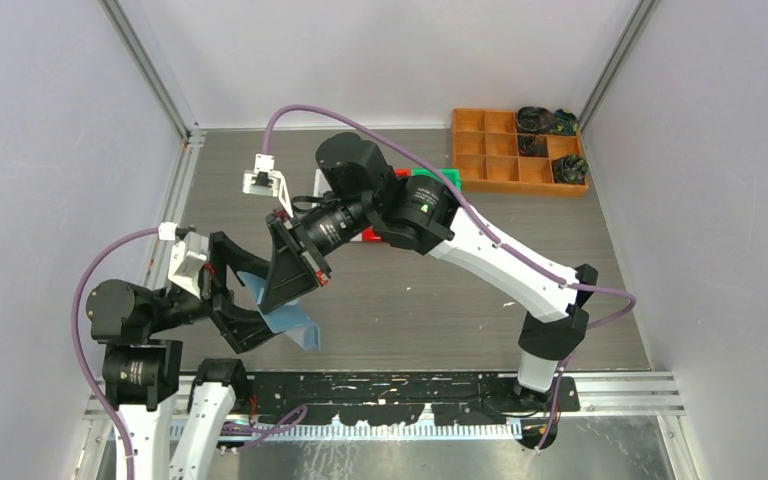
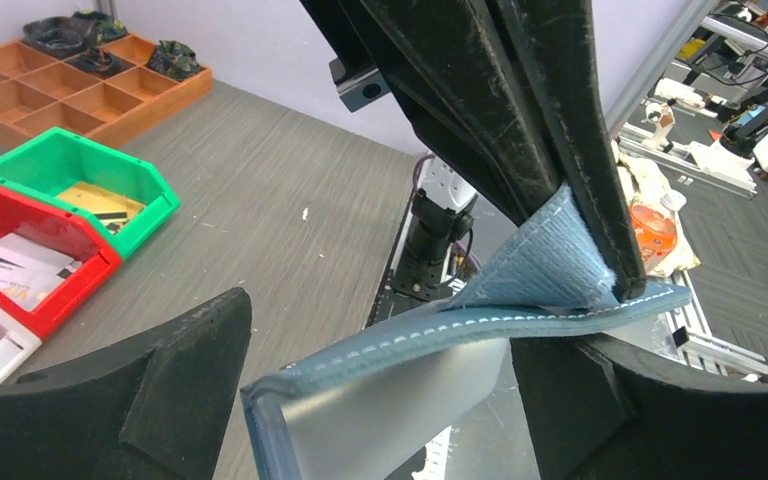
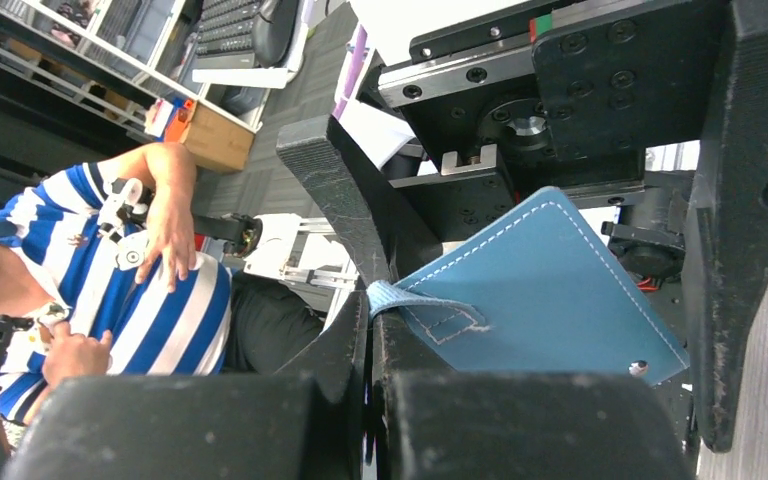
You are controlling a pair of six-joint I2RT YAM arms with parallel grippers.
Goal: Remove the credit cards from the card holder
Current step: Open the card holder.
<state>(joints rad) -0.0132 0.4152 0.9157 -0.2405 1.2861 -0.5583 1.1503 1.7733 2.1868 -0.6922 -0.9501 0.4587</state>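
From above, your card holder (image 1: 295,322) is at the table's (image 1: 440,300) near left, caught between left gripper (image 1: 245,310) and right gripper (image 1: 275,290); an orange tray (image 1: 485,170) holds dark items (image 1: 540,120). On the left wrist, the stitched blue holder's long axis spans the wide-spread left fingers (image 2: 160,390), touching both; red bin (image 2: 70,288) holds white printed cards (image 2: 10,265). On the right wrist, the right jaws are pinched tight on its tab (image 3: 440,315).

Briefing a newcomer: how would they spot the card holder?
Look to the near left of the grey table, where the right claw reaches across. It pinches the tab of the light-blue stitched folding card holder. Unlike the red plastic bin and green plastic bin beyond, it is thin and blue.
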